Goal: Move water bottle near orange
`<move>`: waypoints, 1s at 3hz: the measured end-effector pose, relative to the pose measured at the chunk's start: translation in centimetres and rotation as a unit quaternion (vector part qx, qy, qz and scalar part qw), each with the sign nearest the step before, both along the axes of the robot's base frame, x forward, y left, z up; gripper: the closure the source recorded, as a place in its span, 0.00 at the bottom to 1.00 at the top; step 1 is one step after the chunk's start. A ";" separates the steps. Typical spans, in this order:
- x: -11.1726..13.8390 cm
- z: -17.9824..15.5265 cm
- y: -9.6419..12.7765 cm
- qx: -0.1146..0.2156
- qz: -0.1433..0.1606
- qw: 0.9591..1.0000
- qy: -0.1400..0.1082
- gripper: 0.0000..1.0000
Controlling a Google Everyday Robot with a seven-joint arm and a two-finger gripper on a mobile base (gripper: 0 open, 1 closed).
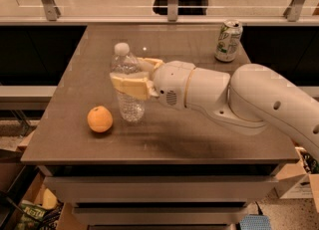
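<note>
The water bottle (127, 99) is a clear ribbed bottle with a white cap, standing upright on the brown table (199, 139), left of centre. My gripper (133, 76) reaches in from the right and is opening around the bottle's middle, one yellowish finger (130, 85) across its front and the other behind it. The orange (99, 119) lies on the table just left of and slightly in front of the bottle, a small gap between them.
A green-and-white soda can (228, 41) stands at the table's far right. My white arm (239, 99) spans the right half of the table. A glass railing runs behind the table. Boxes sit on the floor at both lower corners.
</note>
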State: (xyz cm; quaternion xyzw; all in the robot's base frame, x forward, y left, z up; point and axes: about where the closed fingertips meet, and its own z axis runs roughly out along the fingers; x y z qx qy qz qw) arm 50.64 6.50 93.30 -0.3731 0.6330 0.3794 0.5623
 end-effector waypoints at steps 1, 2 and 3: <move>-0.1 0.1 0.2 0.000 0.002 1.000 -0.001 0.59; -0.2 0.1 0.4 -0.001 0.004 1.000 -0.001 0.36; -0.3 0.2 0.6 -0.002 0.005 1.000 -0.002 0.13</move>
